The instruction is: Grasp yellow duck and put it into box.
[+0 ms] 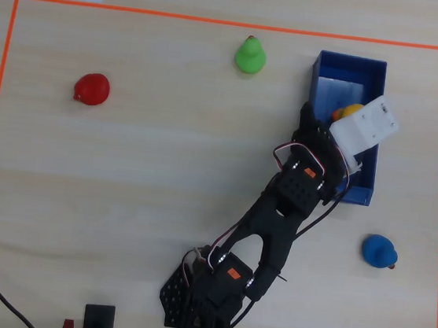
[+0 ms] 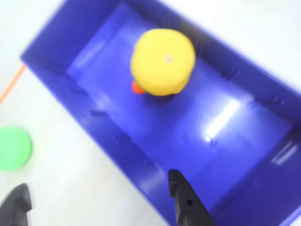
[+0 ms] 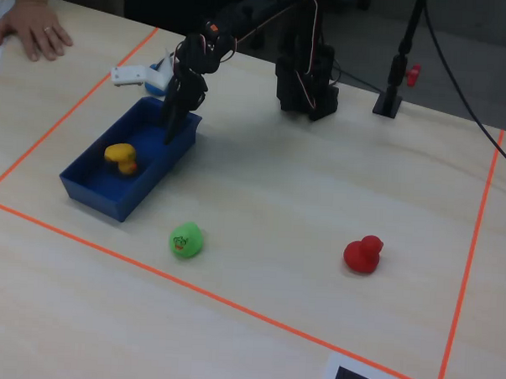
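Observation:
The yellow duck (image 2: 162, 61) lies inside the blue box (image 2: 94, 113), free of the fingers. It also shows in the overhead view (image 1: 348, 111), partly under the white wrist camera, and in the fixed view (image 3: 120, 157). My gripper (image 2: 96, 181) is open and empty. One finger hangs over the box's inside and the other over the table outside its long wall. In the fixed view the gripper (image 3: 173, 123) hovers above the far end of the box (image 3: 110, 202). In the overhead view it (image 1: 315, 119) is at the left wall of the box (image 1: 353, 62).
A green duck (image 1: 250, 56) sits left of the box, a red duck (image 1: 92, 89) far left, a blue duck (image 1: 379, 251) below the box. Orange tape (image 1: 219, 21) frames the work area. A person's hand (image 3: 29, 24) rests outside it.

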Tool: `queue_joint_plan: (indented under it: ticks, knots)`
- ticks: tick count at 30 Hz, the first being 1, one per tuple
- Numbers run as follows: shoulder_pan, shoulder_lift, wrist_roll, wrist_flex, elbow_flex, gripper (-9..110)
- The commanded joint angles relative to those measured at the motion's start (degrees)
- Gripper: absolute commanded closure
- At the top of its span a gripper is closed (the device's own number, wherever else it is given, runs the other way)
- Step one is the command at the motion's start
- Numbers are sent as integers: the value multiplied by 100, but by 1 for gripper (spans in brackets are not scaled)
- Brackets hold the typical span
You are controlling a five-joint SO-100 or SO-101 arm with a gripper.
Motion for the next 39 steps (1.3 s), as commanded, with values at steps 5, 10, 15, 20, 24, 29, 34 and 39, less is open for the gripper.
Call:
queue_joint_plan:
  ticks: [5, 10, 15, 20, 24, 29, 34, 39]
  knots:
    - [-1784, 2909, 589, 1951, 1248, 101]
    - [-3876, 6029, 888, 2927, 3727, 101]
    - [-4201, 7515, 606, 3305, 5212, 101]
    - [-3929, 8534, 114, 3981, 5906, 101]
    - [-3955, 8534, -53, 4184, 5906, 101]
    - [-3955, 8534, -70, 4184, 5906, 95]
    - [-3955, 8534, -79, 4184, 5906, 95]
    - [-3955, 8534, -79, 4184, 5906, 95]
